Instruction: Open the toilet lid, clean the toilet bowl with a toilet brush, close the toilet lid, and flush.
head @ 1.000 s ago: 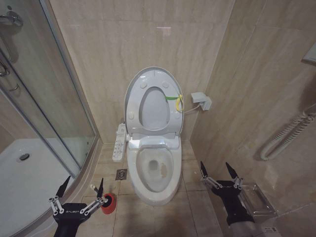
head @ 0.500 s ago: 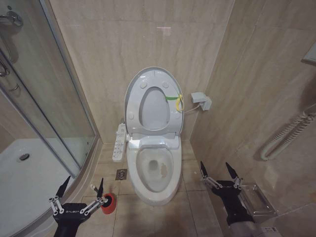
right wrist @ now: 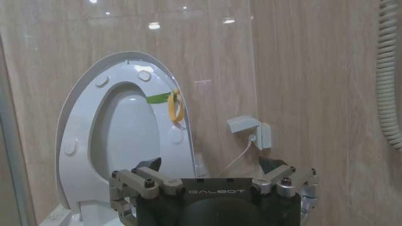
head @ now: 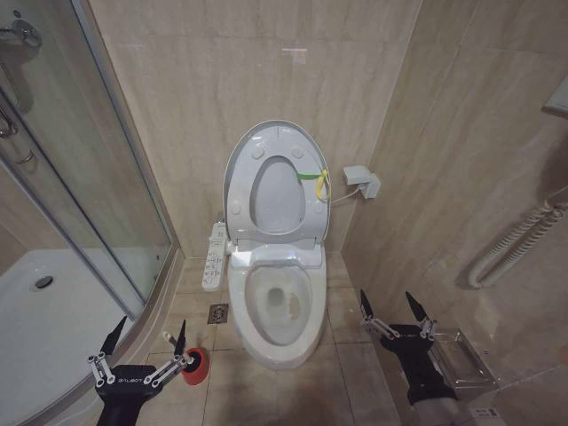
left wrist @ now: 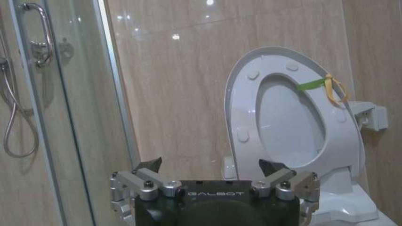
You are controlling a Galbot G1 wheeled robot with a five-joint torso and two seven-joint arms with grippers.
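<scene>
Risk sits mostly with the toilet brush [head: 175,346]: its thin handle stands in a red cup [head: 195,366] on the floor left of the toilet bowl [head: 276,306], well below the left gripper [head: 147,338], whose 2 fingers are spread and hold nothing. A careless reach could knock the cup over. The toilet lid [head: 277,182] stands raised against the wall. The right gripper [head: 391,310] hangs released right of the bowl.

Glossy white plastic toilet lid [head: 275,182], shiny ceramic toilet bowl [head: 277,306].
</scene>
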